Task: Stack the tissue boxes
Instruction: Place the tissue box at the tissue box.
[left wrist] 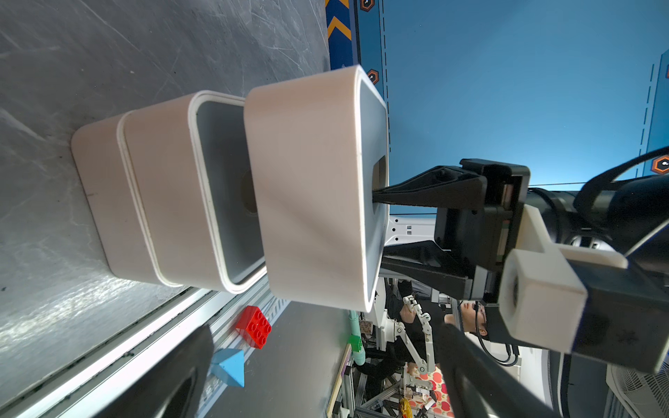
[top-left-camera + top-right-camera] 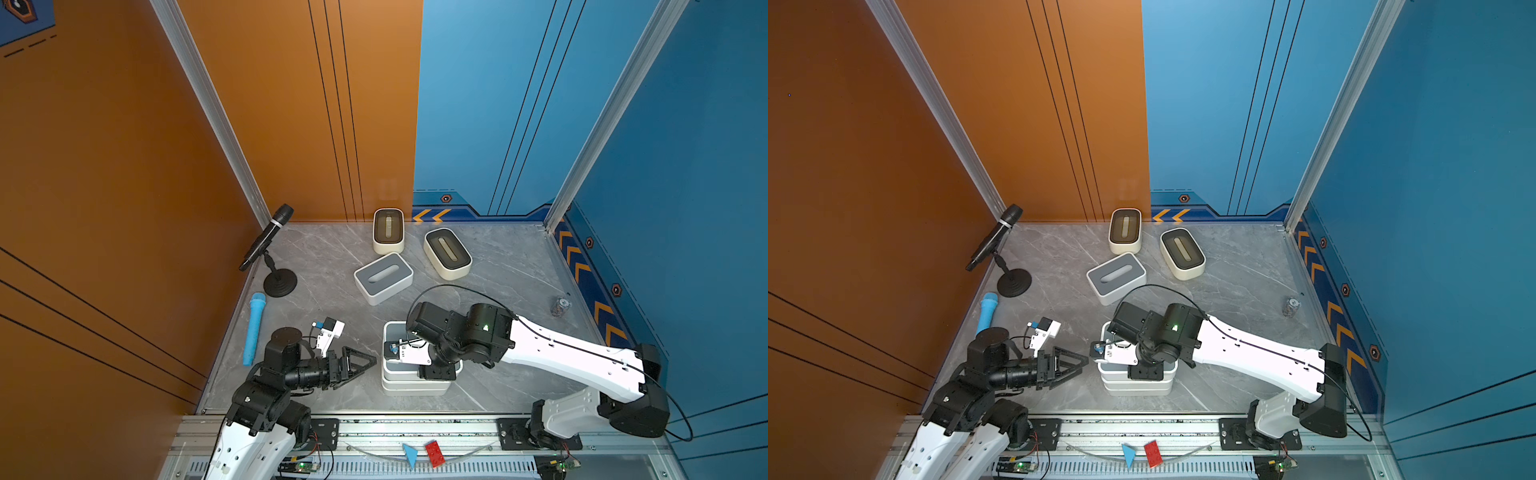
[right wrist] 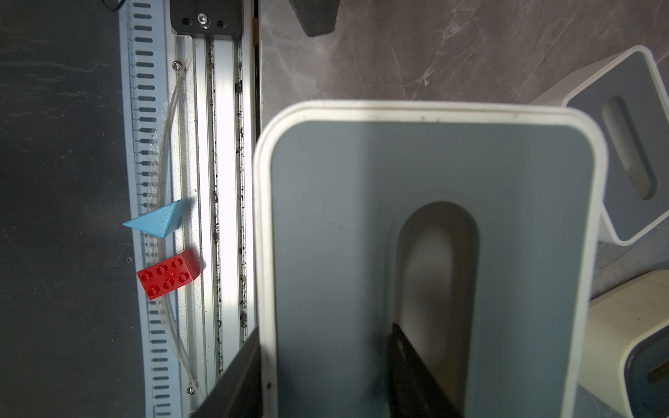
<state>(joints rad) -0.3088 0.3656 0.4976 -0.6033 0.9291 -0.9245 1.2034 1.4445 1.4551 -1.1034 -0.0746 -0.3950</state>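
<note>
Two white tissue boxes are stacked (image 2: 415, 386) (image 1: 144, 202) near the table's front edge. A third grey-lidded tissue box (image 2: 390, 332) (image 1: 307, 188) (image 3: 325, 217) hangs just above them, set slightly off the stack. My right gripper (image 2: 436, 371) (image 1: 378, 224) (image 3: 325, 376) is shut on its wall, one finger in the lid slot and one outside. My left gripper (image 2: 361, 365) (image 1: 325, 391) stands open and empty to the left of the stack. Farther back lie a grey-lidded box (image 2: 383, 278) and two dark-brown-lidded boxes (image 2: 388, 230) (image 2: 446, 252).
A black microphone on a stand (image 2: 270, 245) and a blue microphone (image 2: 254, 328) sit along the left wall. A small can (image 2: 561, 306) stands near the right wall. A red brick (image 2: 434, 453) and a blue wedge (image 2: 410, 455) rest on the front rail.
</note>
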